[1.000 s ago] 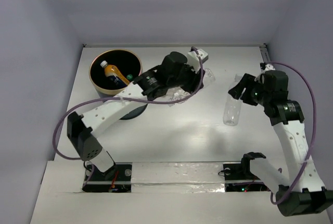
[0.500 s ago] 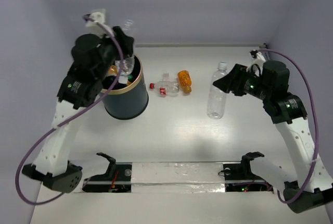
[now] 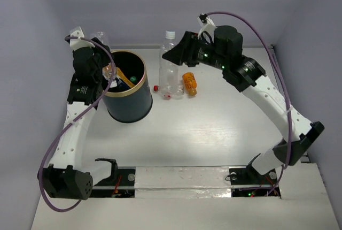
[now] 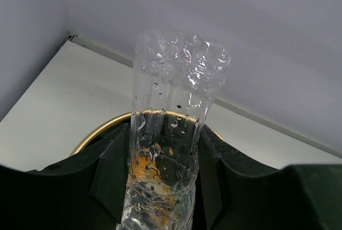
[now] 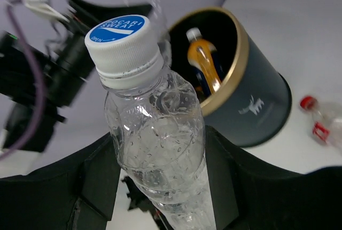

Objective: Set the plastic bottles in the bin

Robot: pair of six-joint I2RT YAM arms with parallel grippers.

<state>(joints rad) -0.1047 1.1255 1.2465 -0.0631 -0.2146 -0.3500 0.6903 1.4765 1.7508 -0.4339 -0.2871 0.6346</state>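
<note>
Left end effector (image 4: 164, 156): closed around a crumpled clear bottle (image 4: 171, 128); both dark fingers (image 4: 109, 158) press on its sides.
Crumpled clear bottle: held in the air over the left rim of the bin. Which end points up, I cannot tell.
Right end effector (image 5: 163, 168): closed around the body of a blue-capped clear bottle (image 5: 157, 133).
Blue-capped clear bottle: upright in the air, cap on top, to the right of the bin and above the far part of the bench (image 3: 214, 128).
Bin (image 3: 128, 109): stands upright near the far-left corner of the bench, with its gold rim up.
Inside the bin: an orange bottle with white cap (image 5: 204, 64) leans against the wall, and beside it a green cap (image 3: 132, 78) is visible.
Orange bottle on the bench (image 3: 189, 83): lies on its side near the middle of the far edge.
Red-capped clear bottle (image 3: 166, 93): lies on its side between the bin and the orange bottle on the bench, apart from the bin.
</note>
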